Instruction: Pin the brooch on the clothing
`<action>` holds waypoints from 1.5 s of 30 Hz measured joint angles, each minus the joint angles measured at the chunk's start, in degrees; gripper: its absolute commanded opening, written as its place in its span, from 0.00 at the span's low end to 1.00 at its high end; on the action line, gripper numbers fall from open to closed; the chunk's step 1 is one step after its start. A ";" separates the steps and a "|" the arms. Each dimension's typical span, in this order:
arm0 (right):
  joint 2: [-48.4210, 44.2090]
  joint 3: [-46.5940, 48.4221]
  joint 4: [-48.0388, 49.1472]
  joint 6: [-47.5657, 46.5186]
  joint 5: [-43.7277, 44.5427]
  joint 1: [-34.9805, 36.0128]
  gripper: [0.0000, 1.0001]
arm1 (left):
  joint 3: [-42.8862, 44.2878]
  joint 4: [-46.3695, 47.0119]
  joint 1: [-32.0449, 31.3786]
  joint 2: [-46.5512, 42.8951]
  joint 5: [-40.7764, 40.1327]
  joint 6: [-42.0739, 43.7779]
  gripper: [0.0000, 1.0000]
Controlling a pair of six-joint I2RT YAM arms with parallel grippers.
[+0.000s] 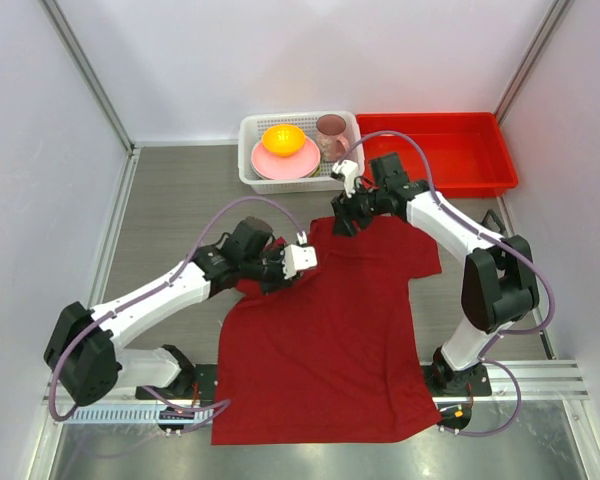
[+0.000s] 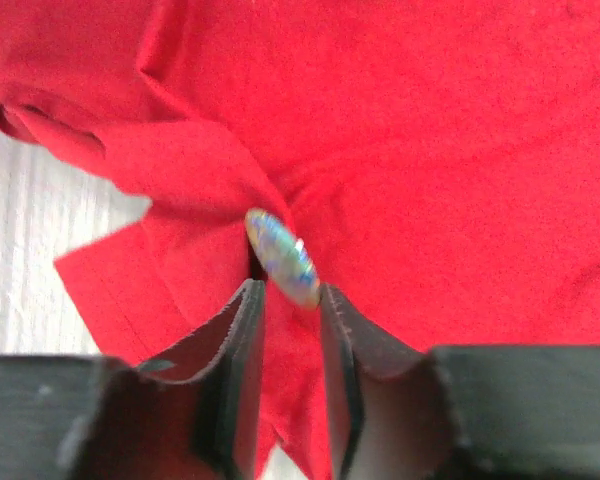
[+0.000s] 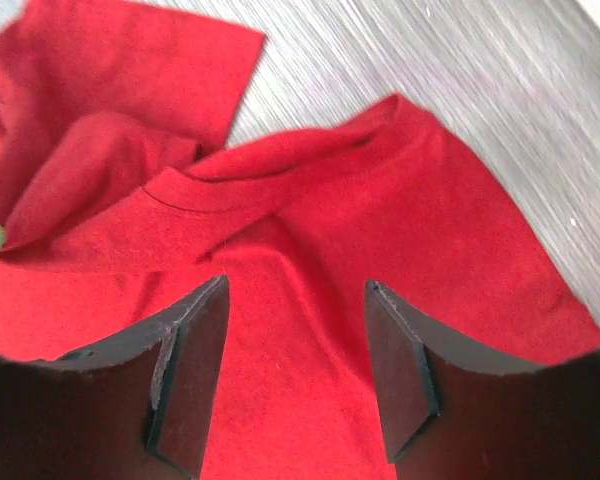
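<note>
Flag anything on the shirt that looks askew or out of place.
The dark red T-shirt lies mostly flat, but its shoulder by the left claw is bunched into folds. The brooch sits tilted on edge in that crease rather than flat against the cloth.

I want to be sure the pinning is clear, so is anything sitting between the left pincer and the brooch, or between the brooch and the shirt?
Nothing visible does. The brooch sits tilted right at the tips of the left pincer, against a bunched fold of the red shirt, with no other object between them.
</note>
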 measured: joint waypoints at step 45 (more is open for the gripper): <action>9.90 -4.52 -6.86 -11.17 28.83 -11.15 0.43 | 13.14 -1.11 29.42 30.40 -19.65 -8.11 0.00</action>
